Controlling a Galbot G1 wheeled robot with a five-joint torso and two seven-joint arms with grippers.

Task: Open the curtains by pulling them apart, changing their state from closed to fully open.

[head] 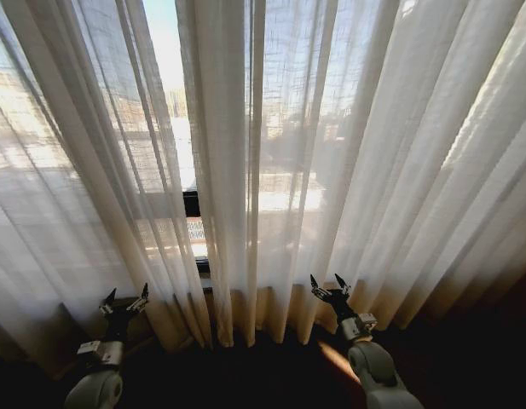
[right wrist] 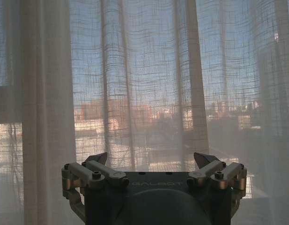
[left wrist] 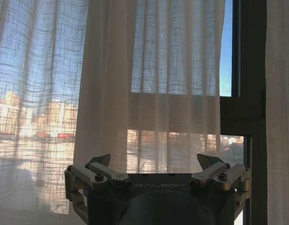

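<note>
Mostly shut, from where I stand
Curtains: the curtains (head: 331, 170) hang in sheer cream pleats from above the head view down to the floor, covering nearly the whole window.
Gap: a narrow slit shows left of centre, where the inner edges of the two panels part; a dark window frame (head: 192, 204) and bright daylight show through it.
Panel edges: the left panel's inner edge runs down beside the slit; the right panel's inner edge hangs as a thick fold just right of it.
Left pincer: the left pincer (head: 125, 302) is low on the left, held just short of the left panel's hem, fingers spread wide with nothing between them. In its wrist view (left wrist: 156, 164) it faces the panel's edge, with the bare frame (left wrist: 252, 112) beside that edge.
Right pincer: the right pincer (head: 330, 286) is low, right of centre, near the right panel's lower pleats, also spread wide and empty. Its wrist view (right wrist: 153, 161) faces unbroken fabric (right wrist: 144, 84).
Room to move: dark floor (head: 263, 375) lies open between the two arms, below the hems.
</note>
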